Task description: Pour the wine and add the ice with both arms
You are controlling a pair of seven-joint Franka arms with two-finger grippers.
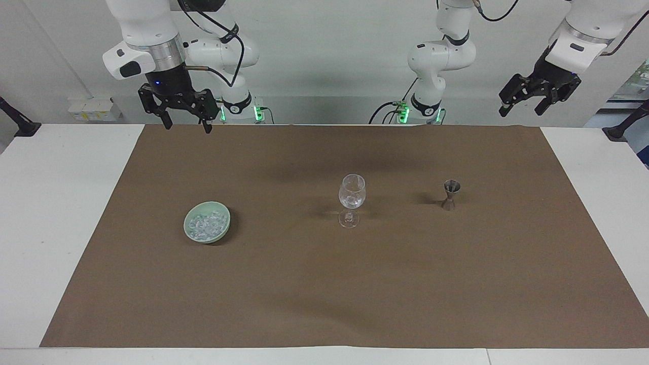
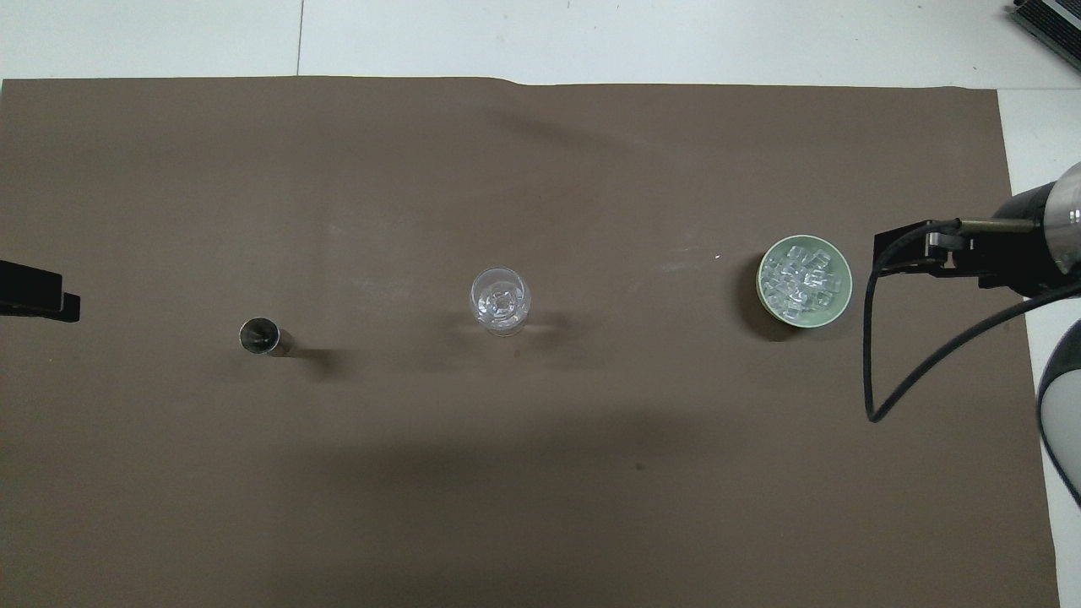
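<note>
A clear wine glass [image 1: 351, 195] stands upright mid-cloth, with clear chunks in its bowl [image 2: 500, 301]. A pale green bowl [image 1: 223, 219] holds the ice [image 1: 204, 224], toward the right arm's end; it also shows in the overhead view [image 2: 763, 287]. A small metal jigger [image 1: 451, 194] stands toward the left arm's end. My right gripper [image 1: 186, 126] hangs open and empty, high over the bowl's end of the cloth. My left gripper [image 1: 520, 109] is open and empty, raised over the jigger's end of the cloth.
A brown cloth [image 1: 324, 294] covers most of the white table [image 1: 56, 203]. A black cable [image 2: 870, 355] loops down from the right arm's wrist. Black clamps [image 1: 17, 124] sit at the table's corners nearest the robots.
</note>
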